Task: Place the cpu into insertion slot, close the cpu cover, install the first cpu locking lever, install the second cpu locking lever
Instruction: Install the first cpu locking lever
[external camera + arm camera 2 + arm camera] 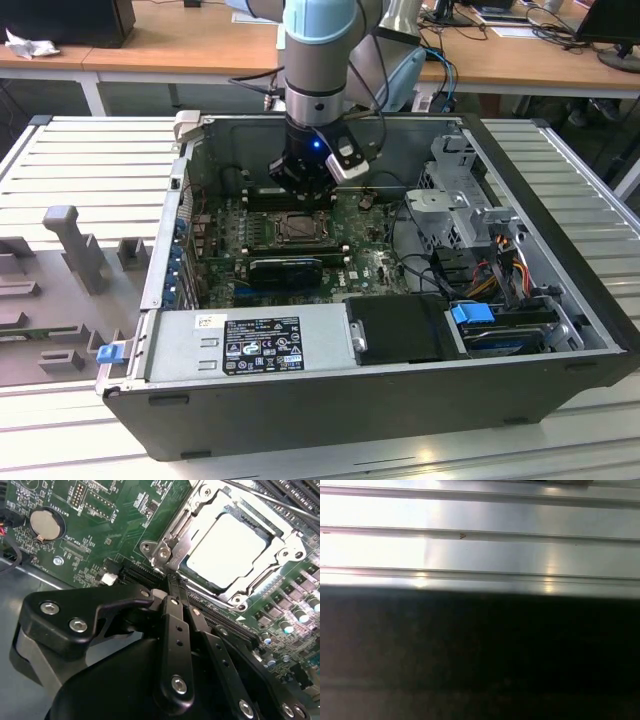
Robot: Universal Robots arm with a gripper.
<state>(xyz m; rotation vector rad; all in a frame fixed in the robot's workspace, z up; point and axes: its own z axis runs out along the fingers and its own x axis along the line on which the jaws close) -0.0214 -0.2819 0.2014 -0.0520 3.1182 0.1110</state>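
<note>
Reaching down from above into an open black desktop computer case [560, 300] on a ribbed silvery metal table [90, 170], seen in the exterior view. Hanging with the black two-fingered gripper [303, 190] just above the far edge of the square insertion slot with thin silvery rim [299, 229], on the green circuit board [370, 265]. Keeping clear of the grey power supply box [250, 345] at the case's near wall. In the second wrist view, holding the gripper [172, 582] with its fingers [175, 625] drawn together, tips meeting at one corner of the socket, beside the long black card slots [220, 617]; nothing is pinched between them. Showing the pale silvery-beige square cpu [227, 550] seated flat in the socket. Showing the silvery metal cpu cover with large central window [200, 520] lying down over the chip, chip face visible through the window. Showing a thin silvery lever rod [270, 502] running along the far side of the cover, and a round silver coin cell [46, 523] well apart on the board. In the first wrist view, facing a ribbed bright metal surface [480, 550] above a dark band.
</note>
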